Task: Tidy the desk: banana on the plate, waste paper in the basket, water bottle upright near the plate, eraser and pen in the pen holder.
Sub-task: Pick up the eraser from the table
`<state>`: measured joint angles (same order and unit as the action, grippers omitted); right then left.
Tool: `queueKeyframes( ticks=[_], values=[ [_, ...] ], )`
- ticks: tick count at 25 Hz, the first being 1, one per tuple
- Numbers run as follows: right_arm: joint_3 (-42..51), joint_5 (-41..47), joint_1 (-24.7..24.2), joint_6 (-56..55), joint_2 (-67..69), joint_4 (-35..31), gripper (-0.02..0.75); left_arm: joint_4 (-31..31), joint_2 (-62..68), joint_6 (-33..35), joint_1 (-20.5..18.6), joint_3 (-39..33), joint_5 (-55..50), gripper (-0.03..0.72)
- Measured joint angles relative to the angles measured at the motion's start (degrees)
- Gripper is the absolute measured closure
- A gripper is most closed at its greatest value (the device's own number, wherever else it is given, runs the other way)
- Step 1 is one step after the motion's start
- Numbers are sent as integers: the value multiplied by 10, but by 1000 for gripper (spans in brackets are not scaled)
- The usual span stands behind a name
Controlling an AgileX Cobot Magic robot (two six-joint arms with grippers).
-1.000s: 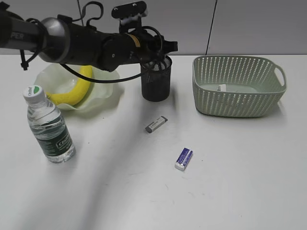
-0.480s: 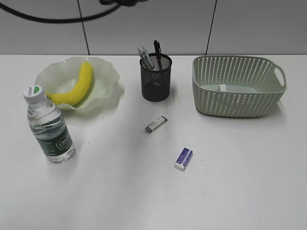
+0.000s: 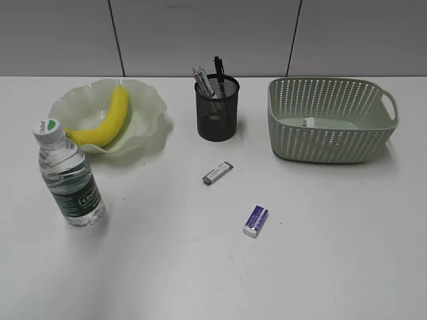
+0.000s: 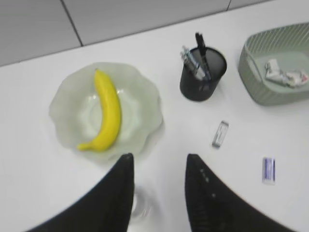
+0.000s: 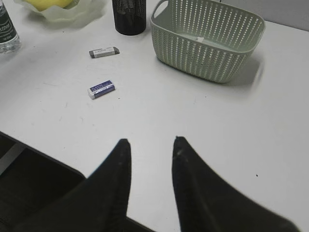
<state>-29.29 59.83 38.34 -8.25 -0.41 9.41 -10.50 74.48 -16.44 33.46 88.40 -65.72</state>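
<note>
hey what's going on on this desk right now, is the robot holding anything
Nothing is being held. Both claws, the left claw and the right claw, are open and up off the desk. The banana lies on the plate, pens stand in the pen holder, crumpled waste paper sits in the basket, and the water bottle stands upright near the plate. Two small erasers, a grey one and a blue-sleeved one, lie loose on the desk.

Banana [image 3: 107,120] in plate [image 3: 148,100], upper left; water bottle [image 3: 67,175] below it; pen holder [image 3: 217,110] top centre; basket [image 3: 330,120] upper right.
</note>
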Motion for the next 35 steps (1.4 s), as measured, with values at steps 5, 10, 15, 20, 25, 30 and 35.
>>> queueKeyframes(
  ticks=[5, 10, 15, 20, 25, 30, 35],
  values=[
    [0, 0, 0, 0, 0, -5, 490, 0, -142, 18, 0, -92, -35, 425],
    [0, 0, 0, 0, 0, -14, 490, 1, -332, 25, 0, -260, -37, 431],
    [0, 0, 0, 0, 0, -9, 490, 10, -507, 27, 0, -411, -31, 433],
    [-12, -41, 0, 0, 42, 5, 490, 22, -656, 30, 0, -537, 7, 433],
    [-35, -163, 0, 0, 233, 6, 490, 22, -737, 31, 0, -574, 41, 433],
    [-124, -184, 0, -5, 520, -14, 489, 20, -748, 42, 1, -575, 45, 433],
    [-273, -162, 0, -49, 773, -82, 423, 21, -748, 61, 1, -575, 47, 433]
  ],
)
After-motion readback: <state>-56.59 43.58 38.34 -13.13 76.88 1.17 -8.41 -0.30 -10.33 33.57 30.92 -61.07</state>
